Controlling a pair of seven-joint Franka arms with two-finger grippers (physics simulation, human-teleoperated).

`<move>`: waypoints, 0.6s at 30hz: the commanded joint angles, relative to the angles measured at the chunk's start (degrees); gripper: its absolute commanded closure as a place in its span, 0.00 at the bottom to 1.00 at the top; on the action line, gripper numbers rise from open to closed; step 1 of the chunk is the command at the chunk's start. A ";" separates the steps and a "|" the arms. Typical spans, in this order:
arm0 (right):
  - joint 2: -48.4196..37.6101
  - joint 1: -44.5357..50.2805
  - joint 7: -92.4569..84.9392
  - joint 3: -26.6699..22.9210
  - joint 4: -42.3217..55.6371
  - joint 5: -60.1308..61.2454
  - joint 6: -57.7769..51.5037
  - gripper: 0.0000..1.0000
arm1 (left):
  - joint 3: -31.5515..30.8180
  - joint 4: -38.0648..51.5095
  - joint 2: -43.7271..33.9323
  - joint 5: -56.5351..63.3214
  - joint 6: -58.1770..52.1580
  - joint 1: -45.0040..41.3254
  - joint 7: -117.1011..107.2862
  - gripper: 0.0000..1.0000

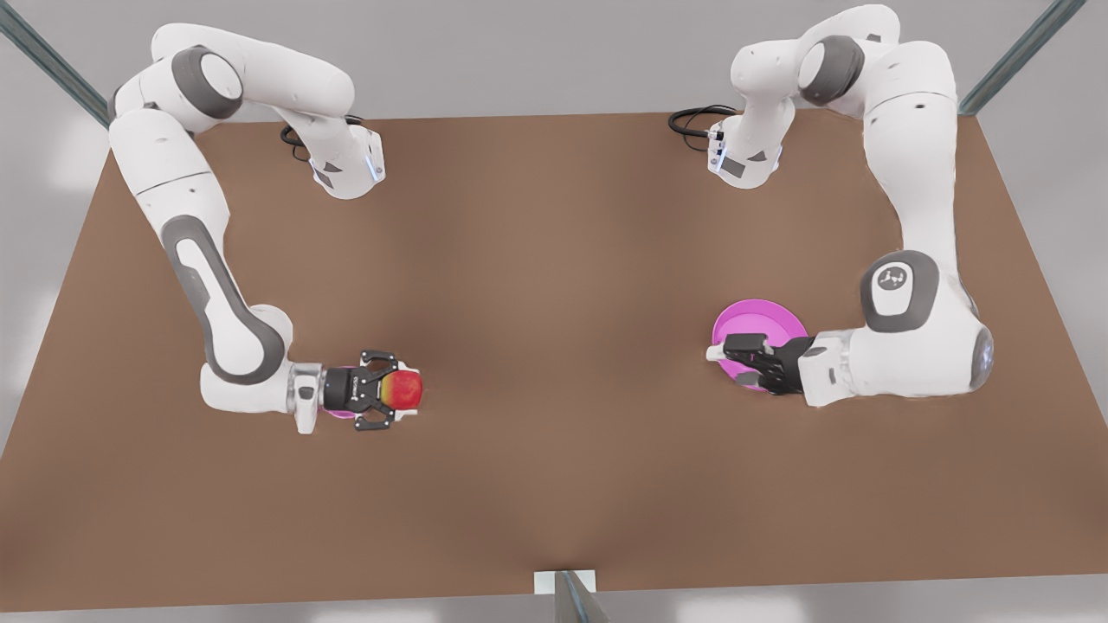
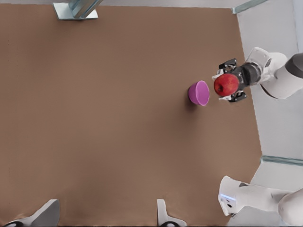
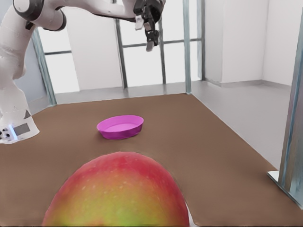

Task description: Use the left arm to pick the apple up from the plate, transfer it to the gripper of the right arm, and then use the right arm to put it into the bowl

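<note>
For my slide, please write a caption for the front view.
Right gripper holds the apple above the bowl; left gripper hovers over the plate across the table.

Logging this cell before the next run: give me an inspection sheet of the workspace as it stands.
Surface: brown table, bare between the arms.
Job's things: apple held in the right gripper, not in the bowl, which sits just beside it; plate with nothing on it.
Clutter: nothing seen.
Grippers: right gripper shut on the apple, at the front view's left; left gripper open, above the plate at the front view's right.
Cables: black loops at each arm's base, off the work area.
Surroundings: metal frame posts at the table corners, grey floor.
</note>
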 commanded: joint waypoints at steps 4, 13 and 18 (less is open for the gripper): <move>-2.77 -3.88 14.12 -0.77 0.43 -34.56 -9.64 0.26 | 12.39 -14.67 -15.56 24.55 -9.41 -9.18 -10.69 0.00; -0.66 -3.61 16.15 -3.06 3.06 -55.24 -5.77 0.25 | 13.94 -10.14 -14.53 21.48 -7.89 -9.49 -7.16 0.00; 0.31 -1.86 16.24 -3.15 1.75 -55.67 -1.20 0.25 | 13.24 -9.44 -14.80 22.97 -8.06 -10.36 -4.07 0.00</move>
